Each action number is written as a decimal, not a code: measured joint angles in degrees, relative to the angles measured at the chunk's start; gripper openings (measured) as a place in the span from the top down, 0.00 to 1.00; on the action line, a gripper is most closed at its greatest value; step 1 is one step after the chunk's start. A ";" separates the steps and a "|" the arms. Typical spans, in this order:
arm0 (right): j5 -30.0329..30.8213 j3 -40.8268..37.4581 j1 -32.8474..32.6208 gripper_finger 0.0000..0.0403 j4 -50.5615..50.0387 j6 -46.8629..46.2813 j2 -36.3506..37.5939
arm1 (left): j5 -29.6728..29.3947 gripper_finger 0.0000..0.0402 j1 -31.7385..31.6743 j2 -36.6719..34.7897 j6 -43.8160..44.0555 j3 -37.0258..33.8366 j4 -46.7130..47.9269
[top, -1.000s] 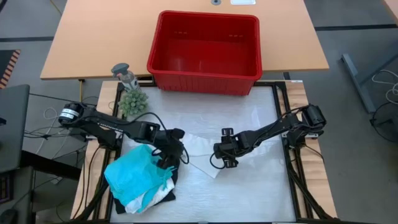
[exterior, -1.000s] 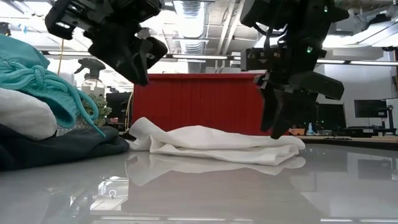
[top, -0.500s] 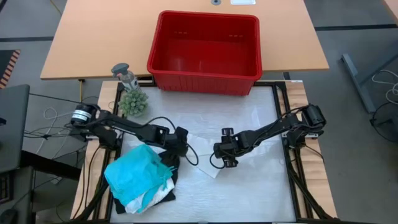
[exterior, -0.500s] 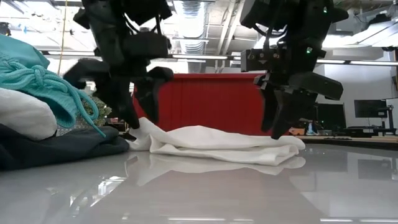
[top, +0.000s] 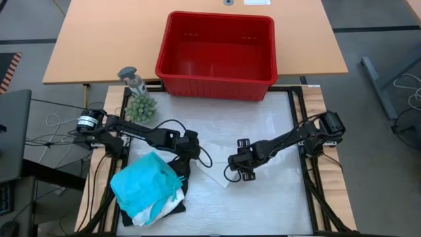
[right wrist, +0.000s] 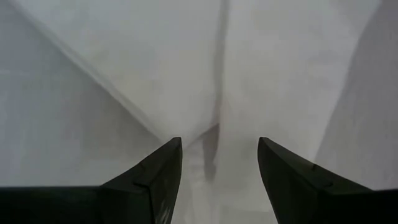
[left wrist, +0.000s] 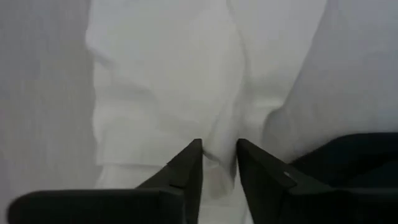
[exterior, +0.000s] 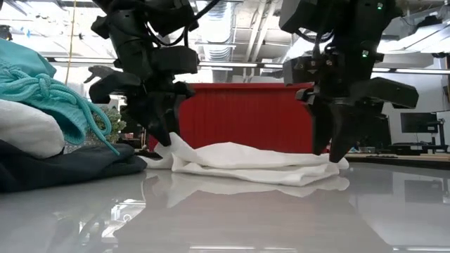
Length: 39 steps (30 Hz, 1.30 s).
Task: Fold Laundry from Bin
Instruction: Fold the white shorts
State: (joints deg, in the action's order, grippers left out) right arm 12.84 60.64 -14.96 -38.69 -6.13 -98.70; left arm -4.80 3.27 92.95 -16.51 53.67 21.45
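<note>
White cloth [exterior: 253, 163], apparently unlabelled.

Layout: bin back, cloth mid, pile front-left.
Bin [top: 217, 52] at table's [top: 276, 197] far edge; plant [top: 141, 108] & spray bottle [top: 133, 80] to bin's left. Flat garment [top: 212, 161] at centre btwn left gripper [top: 185, 157] & right gripper [top: 242, 166]; garment pile [top: 146, 189] front-left.

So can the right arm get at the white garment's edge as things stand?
Probably yes. The right gripper hangs just over the white garment at its near end, fingers open astride a fold, with nothing between them and the cloth.
</note>
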 joint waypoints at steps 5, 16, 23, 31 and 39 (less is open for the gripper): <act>3.70 0.00 0.90 0.47 0.41 -0.71 0.00 | -0.14 0.88 -0.31 0.00 0.71 0.00 -0.01; 1.97 0.00 1.05 0.67 1.24 -1.60 0.00 | -0.26 0.99 -0.53 0.00 2.74 0.00 0.00; 3.80 0.02 -0.79 0.82 -1.40 -6.66 0.04 | -1.25 1.00 -1.43 -0.02 7.32 0.02 0.05; 0.15 0.02 -1.05 0.94 -0.43 -7.54 0.06 | -1.33 1.00 -2.04 -0.04 9.67 1.35 0.18; 1.48 0.02 -0.76 0.47 -1.00 -13.04 0.06 | -1.05 1.00 -2.41 -0.05 9.28 3.39 0.04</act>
State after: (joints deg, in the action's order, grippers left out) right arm 14.33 60.66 -15.73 -39.69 -19.17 -98.64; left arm -5.85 0.86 92.90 -7.22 57.06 21.49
